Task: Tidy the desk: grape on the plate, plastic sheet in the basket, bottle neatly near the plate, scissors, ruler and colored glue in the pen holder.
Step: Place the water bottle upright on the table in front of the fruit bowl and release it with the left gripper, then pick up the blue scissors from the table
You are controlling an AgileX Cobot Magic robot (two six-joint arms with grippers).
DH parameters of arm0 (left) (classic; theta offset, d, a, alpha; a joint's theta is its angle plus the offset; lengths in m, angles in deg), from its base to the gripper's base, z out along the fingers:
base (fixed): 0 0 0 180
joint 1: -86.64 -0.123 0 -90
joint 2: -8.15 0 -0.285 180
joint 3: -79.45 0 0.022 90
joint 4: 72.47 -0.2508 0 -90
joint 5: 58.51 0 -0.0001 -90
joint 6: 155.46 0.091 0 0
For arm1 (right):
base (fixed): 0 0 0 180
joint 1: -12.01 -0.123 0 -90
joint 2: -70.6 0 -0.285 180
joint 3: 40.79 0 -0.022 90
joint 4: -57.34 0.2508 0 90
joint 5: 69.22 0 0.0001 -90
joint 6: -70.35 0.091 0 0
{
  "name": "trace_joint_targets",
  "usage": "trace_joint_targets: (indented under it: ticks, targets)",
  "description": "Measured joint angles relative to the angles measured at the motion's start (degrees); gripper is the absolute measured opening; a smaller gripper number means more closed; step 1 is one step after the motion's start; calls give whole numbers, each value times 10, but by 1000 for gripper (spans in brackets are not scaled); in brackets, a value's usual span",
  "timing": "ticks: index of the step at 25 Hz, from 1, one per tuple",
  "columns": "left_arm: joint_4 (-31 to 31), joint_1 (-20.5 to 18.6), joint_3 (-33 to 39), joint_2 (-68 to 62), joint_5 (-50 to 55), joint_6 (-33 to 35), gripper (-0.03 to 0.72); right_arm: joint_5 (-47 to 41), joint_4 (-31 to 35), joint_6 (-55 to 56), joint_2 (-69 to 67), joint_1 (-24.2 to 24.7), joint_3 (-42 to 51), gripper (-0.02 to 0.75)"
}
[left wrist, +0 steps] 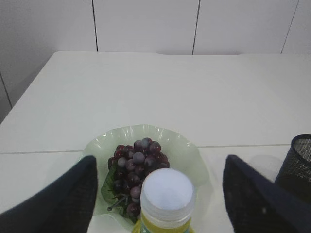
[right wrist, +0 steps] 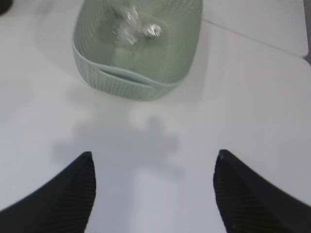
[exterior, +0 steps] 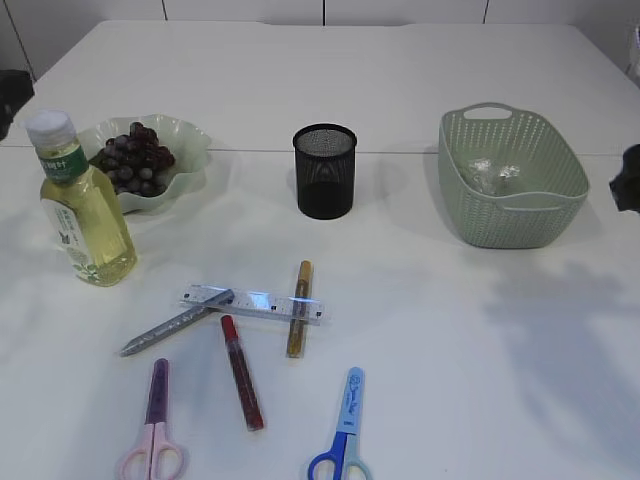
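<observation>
Grape point(exterior: 136, 158): dark glossy cluster in scalloped pale-green plate point(exterior: 190, 135), bottle point(exterior: 85, 215) of yellow liquid just beside. Crinkled clear plastic sheet point(exterior: 492, 173) lies in woven green basket point(exterior: 545, 215). Transparent ruler point(exterior: 255, 303), glue sticks and scissors lie on table before black mesh pen holder point(exterior: 325, 172). Left gripper point(left wrist: 160, 194) and right gripper point(right wrist: 153, 189): jaws wide, empty.

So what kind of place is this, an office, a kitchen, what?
Likely a staged desk setup in a lab or office: a plain white table against bare white walls, stationery such as the ruler, and a mesh pen holder.
</observation>
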Motion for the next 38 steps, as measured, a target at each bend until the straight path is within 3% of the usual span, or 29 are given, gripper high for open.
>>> trace_joint_targets:
  ticks: [7,16,23,29,35,38]
  targets:
    - [0,0,0,107,136,-13,574,-189,106,0,0,0,-17,583]
    - [36,0,1,243,367,-13,566,-301,252,1,0,0,-18,583]
    - [67,0,0,324,507,-14,559,-319,303,1,0,0,-18,583]
    - [95,0,-49,346,630,-8,552,-256,364,16,0,0,-18,583]
    - [110,0,-104,346,672,1,545,-227,383,26,-18,-1,-18,583]
    - [128,0,-123,346,690,1,527,-217,391,31,-29,-30,-18,583]
